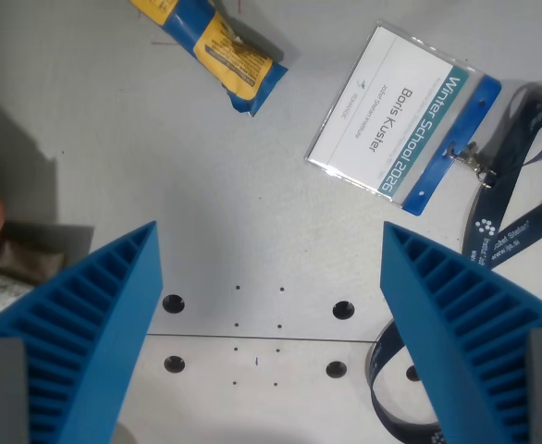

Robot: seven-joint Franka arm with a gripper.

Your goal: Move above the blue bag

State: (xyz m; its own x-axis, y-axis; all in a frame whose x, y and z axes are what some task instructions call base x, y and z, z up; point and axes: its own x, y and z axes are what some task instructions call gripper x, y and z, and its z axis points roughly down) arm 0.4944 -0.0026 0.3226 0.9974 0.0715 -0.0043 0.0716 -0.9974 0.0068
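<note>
Pale grey tabletop [252, 185], matte, with small bolt holes and a thin seam line low in the wrist view. Hand [269, 314] wide apart, nothing between the two ribbed blue fingers [95, 314]; bare tabletop in the gap.

Blue bag [217, 42] at the top edge, up and toward the wrist view's left from the hand's midpoint, well apart from both fingers. Blue wrapper with a yellow label, partly cut off by the frame. Long axis diagonal, from upper left down to lower right. Nearest end closer to the left-hand finger than to the other.

Name badge [391, 111] in a clear sleeve, upper right, clipped to a dark blue lanyard [511, 213] trailing down past the right-hand finger. Brown and white wrapped packet at the left edge; partly cut off.

No containers in sight.

Judgement: hand not yet over the bag; coming move likely forward toward the frame's top, slightly left.
</note>
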